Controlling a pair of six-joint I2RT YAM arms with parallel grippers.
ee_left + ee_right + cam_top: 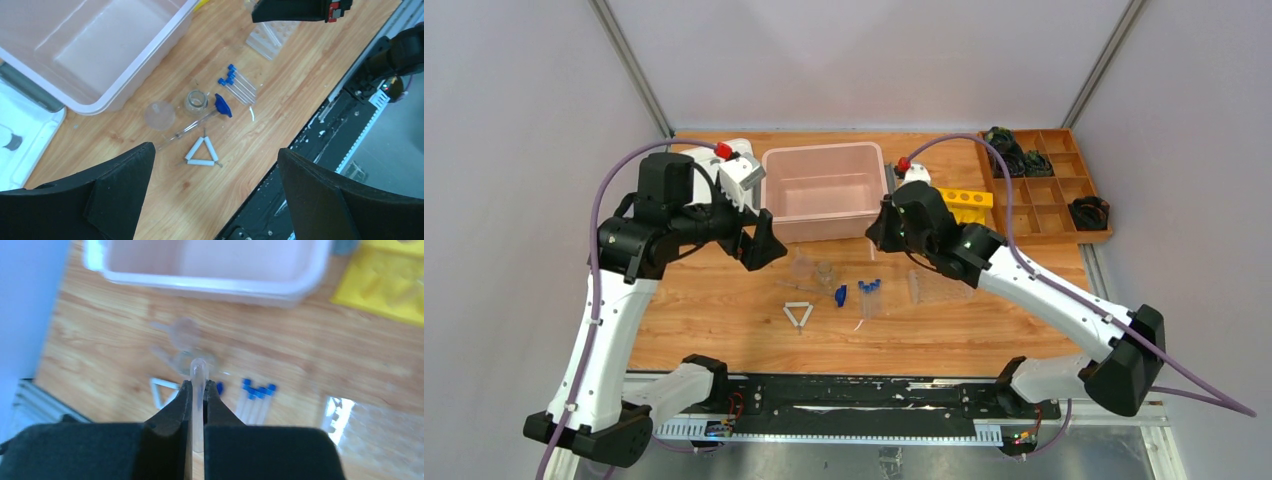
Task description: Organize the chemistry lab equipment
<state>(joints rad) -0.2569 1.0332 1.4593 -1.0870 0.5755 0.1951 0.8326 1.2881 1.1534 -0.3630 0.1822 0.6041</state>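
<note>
My right gripper (198, 385) is shut on a clear tube (198, 371), whose rounded end sticks out past the fingertips. It hangs near the pink bin's right front corner (884, 230). On the table below lie several blue-capped tubes (870, 296), a white triangle frame (798, 315), a small glass beaker (824, 272), a thin rod with a blue end (192, 127) and a clear tube tray (939, 287). My left gripper (215, 150) hangs open above the triangle frame (202, 152), with nothing between its fingers.
A pink plastic bin (824, 190) stands at the back centre. A yellow rack (964, 205) sits right of it, and a wooden compartment organizer (1044, 185) is at the back right. A black rail (854, 395) runs along the near table edge.
</note>
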